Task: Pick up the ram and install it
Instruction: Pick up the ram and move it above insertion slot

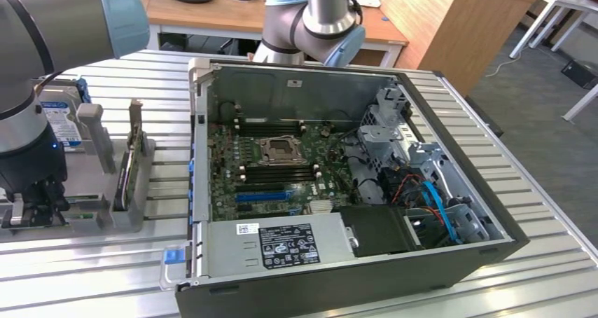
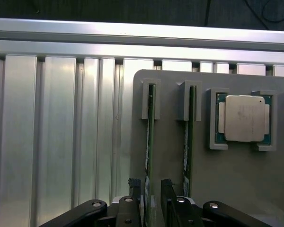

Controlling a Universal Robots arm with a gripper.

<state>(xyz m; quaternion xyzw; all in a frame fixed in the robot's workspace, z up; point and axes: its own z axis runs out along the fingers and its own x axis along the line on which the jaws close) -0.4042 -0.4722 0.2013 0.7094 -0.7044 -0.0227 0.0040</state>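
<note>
Standing on edge, the ram point(image 2: 150, 137) runs its long axis into the slightly open, empty hand point(image 2: 150, 189)

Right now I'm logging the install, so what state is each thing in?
end effector: open, straddling the ram
ram: on edge in its holder slot, ungripped
second stick: on edge in neighbouring slot
processor: flat in its pocket
computer case: side open, motherboard exposed
</note>
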